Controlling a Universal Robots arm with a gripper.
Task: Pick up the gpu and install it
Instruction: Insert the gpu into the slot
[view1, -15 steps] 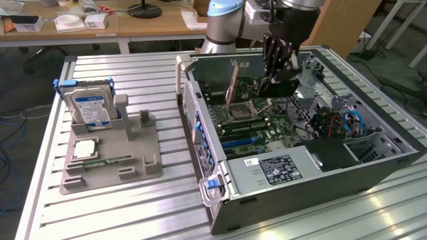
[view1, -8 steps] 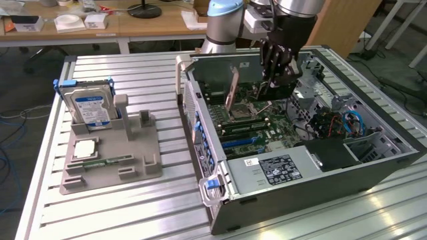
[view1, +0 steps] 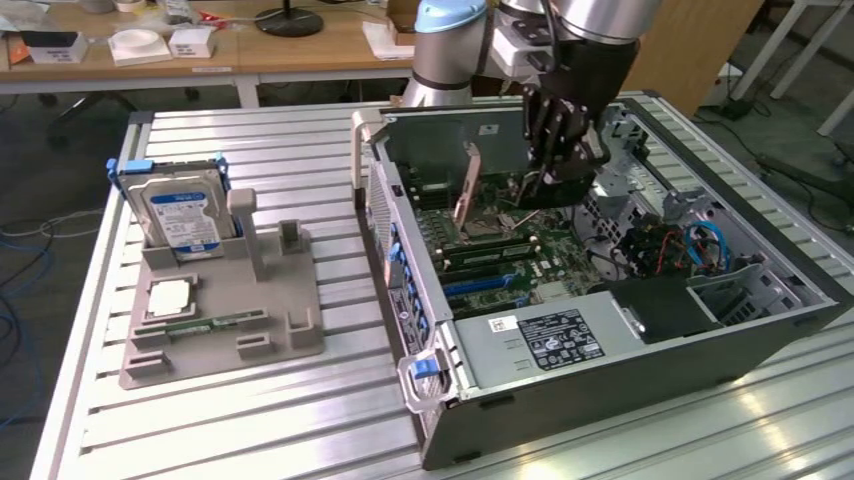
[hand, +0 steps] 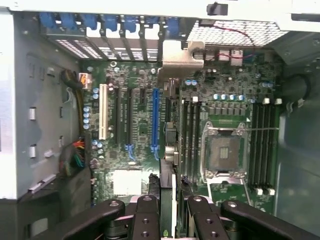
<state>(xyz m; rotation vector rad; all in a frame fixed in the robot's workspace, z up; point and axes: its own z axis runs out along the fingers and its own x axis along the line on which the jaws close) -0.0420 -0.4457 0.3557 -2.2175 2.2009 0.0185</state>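
Gpu (hand: 168, 150) is already lifted and stands on edge inside the computer case (view1: 601, 390), over the motherboard (hand: 142, 132) just beside the blue slot (hand: 155, 120) (whether it is seated, I cannot tell). The gripper (hand: 170, 220) has its jaws narrowed on the card's near end.

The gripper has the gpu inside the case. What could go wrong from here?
1. In the wrist view the gpu, clamped edge-on in the gripper, seems to sit beside the blue slot rather than over it; pressing down could hit the motherboard.
2. Its bracket is close to the rear slot openings and may snag there.
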